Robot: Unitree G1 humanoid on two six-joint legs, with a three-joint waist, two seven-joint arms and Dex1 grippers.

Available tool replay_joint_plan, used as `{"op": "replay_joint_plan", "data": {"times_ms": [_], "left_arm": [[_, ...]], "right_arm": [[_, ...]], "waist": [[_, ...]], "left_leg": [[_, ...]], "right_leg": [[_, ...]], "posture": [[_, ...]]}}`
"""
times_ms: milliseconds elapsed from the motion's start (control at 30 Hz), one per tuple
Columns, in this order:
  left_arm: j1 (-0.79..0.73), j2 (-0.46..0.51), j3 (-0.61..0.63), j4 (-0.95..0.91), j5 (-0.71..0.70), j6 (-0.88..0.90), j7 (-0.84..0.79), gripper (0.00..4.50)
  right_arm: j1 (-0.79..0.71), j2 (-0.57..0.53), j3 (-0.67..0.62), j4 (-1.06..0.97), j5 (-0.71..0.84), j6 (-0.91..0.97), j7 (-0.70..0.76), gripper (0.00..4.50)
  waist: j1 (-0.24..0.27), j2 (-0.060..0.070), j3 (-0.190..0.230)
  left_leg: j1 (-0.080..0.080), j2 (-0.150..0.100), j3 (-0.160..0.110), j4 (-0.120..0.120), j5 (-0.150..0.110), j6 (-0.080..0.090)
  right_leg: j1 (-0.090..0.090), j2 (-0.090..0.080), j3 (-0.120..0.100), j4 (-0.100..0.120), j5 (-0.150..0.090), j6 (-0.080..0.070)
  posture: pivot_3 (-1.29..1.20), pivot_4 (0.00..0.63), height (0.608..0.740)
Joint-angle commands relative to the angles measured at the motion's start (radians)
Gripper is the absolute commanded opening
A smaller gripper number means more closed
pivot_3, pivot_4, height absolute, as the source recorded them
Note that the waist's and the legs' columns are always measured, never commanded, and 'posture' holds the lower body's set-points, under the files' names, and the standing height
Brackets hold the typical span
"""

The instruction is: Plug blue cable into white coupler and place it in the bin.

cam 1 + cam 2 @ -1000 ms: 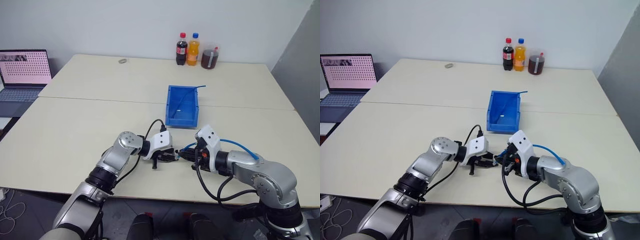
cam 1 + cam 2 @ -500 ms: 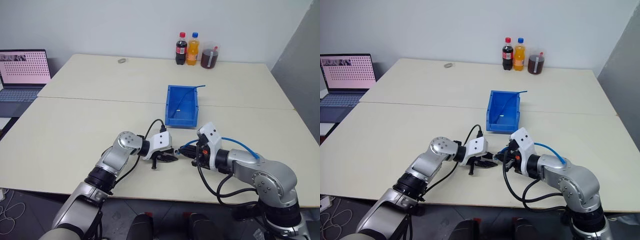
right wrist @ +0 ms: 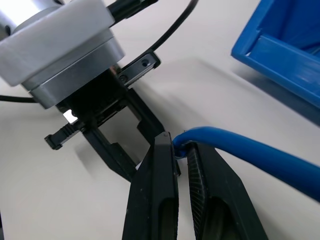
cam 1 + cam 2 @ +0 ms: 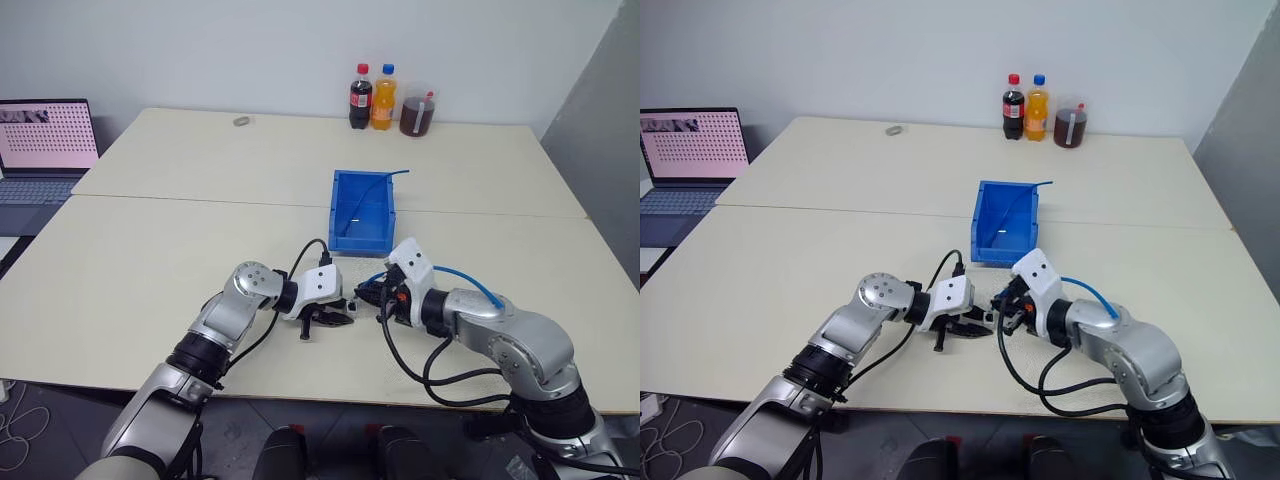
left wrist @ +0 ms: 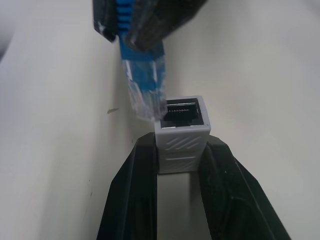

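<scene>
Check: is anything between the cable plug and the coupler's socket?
No. In the left wrist view the blue cable's clear plug tip sits at the white coupler's socket edge, beside the opening, with only bare table behind.

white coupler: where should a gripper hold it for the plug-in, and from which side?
Grip the white coupler by its two flat side walls at the rear half, coming from behind, opposite the socket, as the left gripper does. That leaves the dark socket face open toward the blue cable plug, whose tip sits off the socket's edge.

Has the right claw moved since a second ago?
Yes. The right gripper has crept toward the bin.
</scene>
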Motion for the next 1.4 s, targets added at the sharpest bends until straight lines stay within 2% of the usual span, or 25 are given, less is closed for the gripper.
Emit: {"op": "replay_joint_plan", "data": {"times_ms": [33, 333, 933, 1400], "left_arm": [[-0.002, 0.003, -0.021, 0.009, 0.016, -0.001, -0.010, 0.80], [-0.007, 0.001, -0.023, 0.020, 0.016, -0.001, -0.017, 0.80], [-0.006, -0.005, -0.023, 0.018, 0.017, 0.002, -0.016, 0.80], [-0.004, -0.007, -0.027, 0.015, 0.012, -0.004, -0.027, 0.80]], "right_arm": [[-0.018, -0.016, 0.008, -0.052, 0.009, -0.020, 0.028, 0.02], [-0.010, -0.054, 0.018, -0.066, -0.005, -0.017, 0.043, 0.02], [-0.016, -0.103, 0.121, -0.022, -0.090, -0.099, 0.097, 0.02], [-0.068, -0.194, 0.195, 0.104, -0.163, -0.242, 0.275, 0.02]], "waist": [[0.000, 0.000, 0.000], [0.000, 0.000, 0.000], [0.000, 0.000, 0.000], [0.000, 0.000, 0.000]], "left_leg": [[0.000, 0.000, 0.000, 0.000, 0.000, 0.000], [0.000, 0.000, 0.000, 0.000, 0.000, 0.000], [0.000, 0.000, 0.000, 0.000, 0.000, 0.000], [0.000, 0.000, 0.000, 0.000, 0.000, 0.000]], "right_leg": [[0.000, 0.000, 0.000, 0.000, 0.000, 0.000], [0.000, 0.000, 0.000, 0.000, 0.000, 0.000], [0.000, 0.000, 0.000, 0.000, 0.000, 0.000], [0.000, 0.000, 0.000, 0.000, 0.000, 0.000]], "posture": [[0.00, 0.150, 0.740], [0.00, 0.150, 0.740], [0.00, 0.150, 0.740], [0.00, 0.150, 0.740]]}}
